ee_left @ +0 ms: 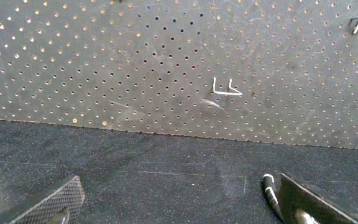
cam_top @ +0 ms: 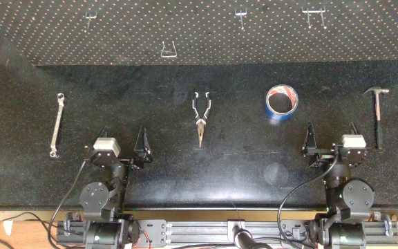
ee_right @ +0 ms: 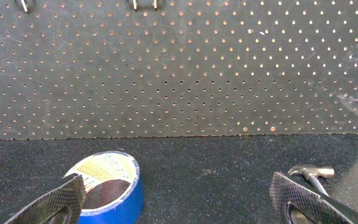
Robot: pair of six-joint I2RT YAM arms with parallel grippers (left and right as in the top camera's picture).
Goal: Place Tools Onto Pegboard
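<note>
Where the mat ends, one pegboard rises. My left claw and right claw sit low, both spread wide, holding nothing. Four tools lie on the mat: one hammer far right, one wrench far left, one pliers in the middle, one tape. Four hooks stick from the pegboard. My fingers cover part of the tape and most of the pliers

Black arms with rounded joints and pale grey wrist blocks; black cables loop from bases at the surface's near edge. The left end effector and right end effector bear cross-hatched triangular fingers.
</note>
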